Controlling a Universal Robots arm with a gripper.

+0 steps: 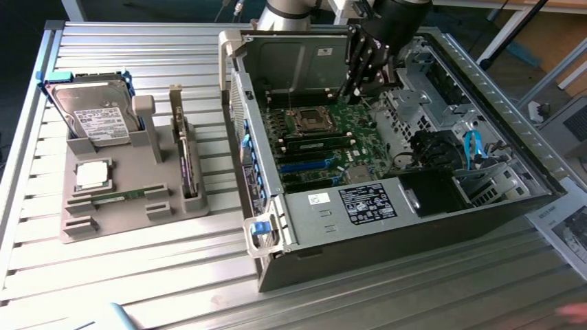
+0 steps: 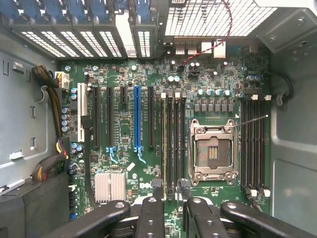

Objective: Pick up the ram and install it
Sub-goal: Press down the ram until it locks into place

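Note:
The ram [image 1: 117,199], a thin green stick, lies flat in a slot of the grey holder [image 1: 128,220] on the table, at the exterior view's left. My gripper [image 1: 363,91] hangs far from it, inside the open computer case [image 1: 275,234] above the motherboard [image 1: 353,130]. In the wrist view the gripper [image 2: 171,187] is open, with nothing between its black fingers [image 2: 157,184]. The long black memory slots [image 2: 173,144] run straight under the gap, beside the empty processor socket [image 2: 212,151].
The holder also carries a hard drive [image 1: 92,117], a square silver processor chip [image 1: 92,175] and an upright dark expansion card [image 1: 186,161]. Case walls, a drive cage [image 1: 431,75], a blue cable [image 1: 472,148] and the power supply [image 1: 367,204] surround the motherboard.

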